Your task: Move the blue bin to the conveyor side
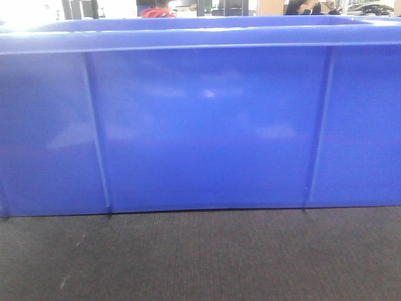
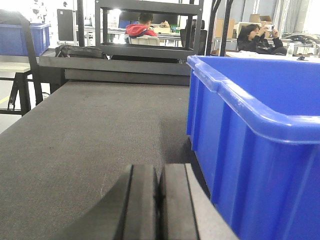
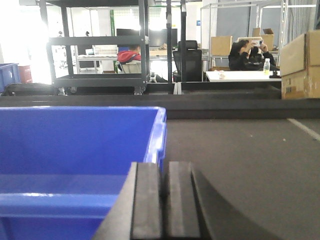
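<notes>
The blue bin is a large glossy crate with vertical ribs. It stands on the dark woven conveyor belt and fills the front view. In the left wrist view the bin is on the right, and my left gripper is shut and empty over the belt, just left of the bin's wall. In the right wrist view the bin is on the left. My right gripper is shut at the bin's near right corner, in line with its right wall, with belt to its right.
A black shelving rack stands beyond the belt's far end and also shows in the right wrist view. A smaller blue bin sits far left on a stand. Cardboard boxes stand at the far right. People sit at desks behind.
</notes>
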You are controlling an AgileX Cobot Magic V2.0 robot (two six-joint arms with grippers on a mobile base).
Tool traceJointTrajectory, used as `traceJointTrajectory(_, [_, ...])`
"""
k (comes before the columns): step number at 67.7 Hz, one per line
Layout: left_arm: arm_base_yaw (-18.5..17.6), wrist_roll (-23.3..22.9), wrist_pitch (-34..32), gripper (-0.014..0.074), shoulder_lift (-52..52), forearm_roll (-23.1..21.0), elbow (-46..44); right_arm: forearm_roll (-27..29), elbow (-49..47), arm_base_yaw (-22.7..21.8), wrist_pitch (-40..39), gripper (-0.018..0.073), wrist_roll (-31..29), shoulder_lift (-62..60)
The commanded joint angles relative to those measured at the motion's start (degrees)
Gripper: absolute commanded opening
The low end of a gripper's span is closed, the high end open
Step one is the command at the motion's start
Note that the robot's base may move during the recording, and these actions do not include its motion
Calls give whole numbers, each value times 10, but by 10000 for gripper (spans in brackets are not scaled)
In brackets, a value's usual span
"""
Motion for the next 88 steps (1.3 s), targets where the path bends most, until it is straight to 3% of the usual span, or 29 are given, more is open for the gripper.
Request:
traceJointTrajectory(1, [-3,-1,-10,-18,-3,2,-1,26,41,-24,-57,-88,-12,2])
traceJointTrajectory(8, [-3,-1,-10,-18,-3,2,-1,29,81,-43,-76,-88,-12,-2])
traceJointTrajectory(24, [-3,-1,-11,-18,-3,2,-1,32,153,-45,-150,-88,-22,-10])
traceJointTrajectory(32, [-3,-1,-11,-18,-3,2,-1,35,153,-44,-112,-88,-26,-10])
traceJointTrajectory(88, [-3,-1,-12,-18,-3,2,-1,35,153,-44,-112,-88,-26,-10])
